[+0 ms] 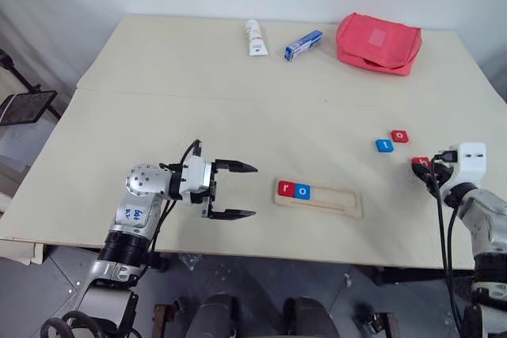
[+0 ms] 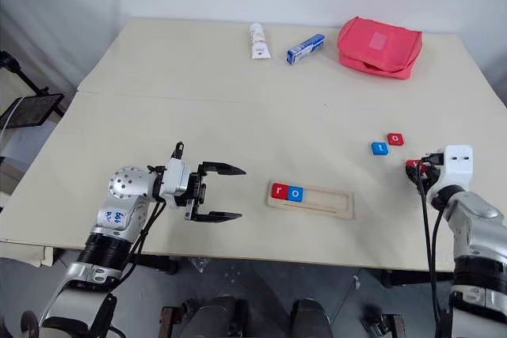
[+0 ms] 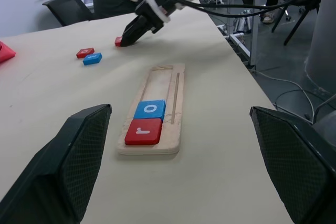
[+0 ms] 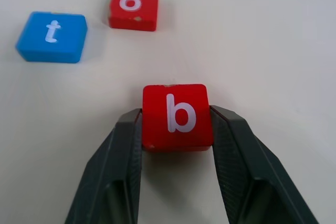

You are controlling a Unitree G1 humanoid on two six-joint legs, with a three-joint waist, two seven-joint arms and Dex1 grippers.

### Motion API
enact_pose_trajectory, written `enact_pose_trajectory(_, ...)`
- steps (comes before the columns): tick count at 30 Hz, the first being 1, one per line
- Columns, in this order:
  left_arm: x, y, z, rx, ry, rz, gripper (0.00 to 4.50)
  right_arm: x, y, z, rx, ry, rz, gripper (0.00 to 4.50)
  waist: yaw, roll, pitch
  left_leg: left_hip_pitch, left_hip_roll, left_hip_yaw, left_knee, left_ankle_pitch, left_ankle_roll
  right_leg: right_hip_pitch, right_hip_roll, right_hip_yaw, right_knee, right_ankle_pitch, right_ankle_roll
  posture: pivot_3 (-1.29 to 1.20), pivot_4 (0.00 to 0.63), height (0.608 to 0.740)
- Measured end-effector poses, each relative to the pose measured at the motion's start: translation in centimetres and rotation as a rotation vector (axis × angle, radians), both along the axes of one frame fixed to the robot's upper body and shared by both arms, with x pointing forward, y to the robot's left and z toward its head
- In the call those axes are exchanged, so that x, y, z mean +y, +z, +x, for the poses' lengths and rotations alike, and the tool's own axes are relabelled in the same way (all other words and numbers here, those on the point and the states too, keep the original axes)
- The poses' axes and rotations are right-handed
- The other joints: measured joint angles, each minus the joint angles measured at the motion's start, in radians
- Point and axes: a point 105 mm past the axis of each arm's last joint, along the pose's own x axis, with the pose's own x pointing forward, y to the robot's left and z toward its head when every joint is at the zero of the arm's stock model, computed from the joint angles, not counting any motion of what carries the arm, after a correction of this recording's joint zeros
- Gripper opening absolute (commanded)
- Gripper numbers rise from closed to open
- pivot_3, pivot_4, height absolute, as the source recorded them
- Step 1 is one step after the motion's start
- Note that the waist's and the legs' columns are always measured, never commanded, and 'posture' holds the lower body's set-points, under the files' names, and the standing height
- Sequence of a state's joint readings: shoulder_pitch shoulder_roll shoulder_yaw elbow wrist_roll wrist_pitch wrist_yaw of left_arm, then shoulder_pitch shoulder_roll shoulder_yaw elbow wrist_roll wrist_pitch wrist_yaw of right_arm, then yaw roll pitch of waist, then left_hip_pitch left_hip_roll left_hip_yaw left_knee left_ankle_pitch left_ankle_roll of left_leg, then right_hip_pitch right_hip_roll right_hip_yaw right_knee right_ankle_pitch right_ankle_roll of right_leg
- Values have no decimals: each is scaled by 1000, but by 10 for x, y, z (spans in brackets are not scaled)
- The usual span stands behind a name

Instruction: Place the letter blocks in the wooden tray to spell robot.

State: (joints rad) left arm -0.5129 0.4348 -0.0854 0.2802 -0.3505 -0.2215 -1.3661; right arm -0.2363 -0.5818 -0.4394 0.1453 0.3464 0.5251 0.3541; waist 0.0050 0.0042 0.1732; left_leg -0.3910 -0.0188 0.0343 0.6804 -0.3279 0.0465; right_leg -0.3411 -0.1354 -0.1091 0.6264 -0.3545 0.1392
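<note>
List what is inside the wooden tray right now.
The wooden tray holds two letter blocks at its left end: a red r, then a blue o touching it. The rest of the groove is bare wood. Nothing covers the tray.

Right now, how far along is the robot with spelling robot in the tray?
Done: the red r and blue o sit at one end of the wooden tray. In hand: the right pincer is closed on the red b, which is on the table. Left: the red o and blue t lie loose nearby. The left pincer is open, empty.
</note>
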Motion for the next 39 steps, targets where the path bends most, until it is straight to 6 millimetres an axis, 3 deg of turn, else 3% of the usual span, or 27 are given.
enact_pose_trajectory(3, 5, -4, 3, 11, -2, 8, 4500, 34, -4, -24, 3, 11, 26, 1455, -1, 1, 0, 0, 0, 1, -1, 0, 0, -1, 1, 0, 0, 0, 0, 0, 150, 740)
enact_pose_trajectory(9, 10, -9, 10, 22, -3, 14, 4500, 61, -1, -53, 3, -40, 39, 1455, -3, 1, 0, 0, -2, 3, 0, 0, 0, -1, 0, 2, 0, 0, 0, 0, 150, 740)
enact_pose_trajectory(15, 6, -6, 14, -1, -12, 0, 4500, 67, -15, -63, 34, -86, 67, 1455, -4, 1, 0, 0, -3, 3, 0, 0, 1, -1, 0, 3, 0, 0, 0, 0, 150, 740)
enact_pose_trajectory(21, 3, -4, 14, -10, -23, -3, 4500, 66, -16, -63, 39, -97, 58, 1455, -6, 1, 0, 1, -2, 3, 0, 0, 1, -1, 1, 3, 0, 0, 0, 0, 150, 740)
enact_pose_trajectory(30, 0, -9, 0, 17, -22, -15, 4500, 71, -21, -66, 48, -68, 56, 4466, -5, 1, 0, 1, -2, 3, -1, 0, 1, -1, 0, 3, 0, 0, 0, 0, 150, 740)
enact_pose_trajectory(35, -4, -2, -2, -3, -8, -30, 4500, 75, -5, -67, 19, 22, 5, 4466, -4, 2, 0, 1, -2, 3, -1, 0, 1, -1, 0, 4, 0, 0, 0, 0, 150, 740)
enact_pose_trajectory(39, -5, -3, -6, 0, -4, -35, 4500, 81, 11, -72, 53, 229, -101, 4466, -4, 2, 0, 1, -2, 3, -1, 0, 1, 0, 0, 4, -1, 0, 0, 0, 150, 740)
